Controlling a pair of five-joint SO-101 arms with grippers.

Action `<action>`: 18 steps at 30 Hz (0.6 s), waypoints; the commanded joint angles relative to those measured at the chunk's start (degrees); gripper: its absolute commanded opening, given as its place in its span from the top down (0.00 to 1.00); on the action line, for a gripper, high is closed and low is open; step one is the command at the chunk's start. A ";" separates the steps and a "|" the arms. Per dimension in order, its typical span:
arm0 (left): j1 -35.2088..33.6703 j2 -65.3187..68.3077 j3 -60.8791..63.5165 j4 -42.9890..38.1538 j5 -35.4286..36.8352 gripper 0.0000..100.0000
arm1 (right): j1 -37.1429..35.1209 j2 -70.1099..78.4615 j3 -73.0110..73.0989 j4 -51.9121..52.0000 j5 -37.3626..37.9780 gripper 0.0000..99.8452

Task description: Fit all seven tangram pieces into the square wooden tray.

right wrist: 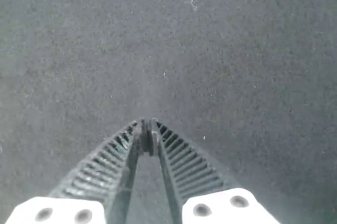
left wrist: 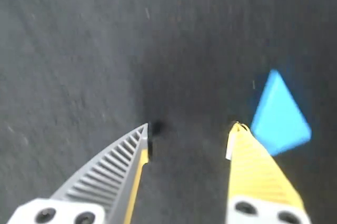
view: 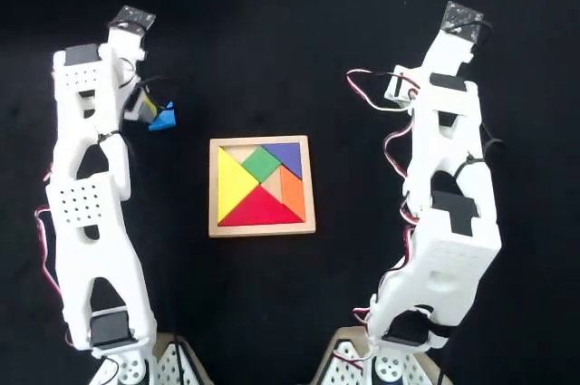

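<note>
1. High view: the square wooden tray [view: 262, 186] lies in the middle of the black desk [view: 272, 50] and holds yellow, green, dark blue, orange and red pieces [view: 261, 208]. A light blue piece [view: 164, 119] lies outside the tray, off its far left corner.
2. Left wrist view: the left hand [left wrist: 191, 126] is open and grips nothing. The light blue piece [left wrist: 279, 116] lies just beside its yellow fingertip [left wrist: 239, 132].
3. Right wrist view: the right hand [right wrist: 146, 125] is closed with its fingertips touching, and grips nothing.
</note>
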 commanded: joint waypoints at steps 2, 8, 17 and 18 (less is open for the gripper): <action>-1.63 -3.78 -11.38 10.29 -0.70 0.76 | -1.05 -0.40 -2.51 -1.05 0.09 0.98; 3.38 -4.57 -25.10 20.75 4.22 0.75 | -1.14 -0.40 -2.51 -0.97 0.09 0.98; 10.15 1.23 -23.34 18.90 -2.73 0.75 | -1.14 0.66 -2.95 -1.05 0.09 0.98; 10.33 1.85 -23.96 18.55 -2.73 0.75 | -1.14 0.84 -3.03 -1.05 0.09 0.98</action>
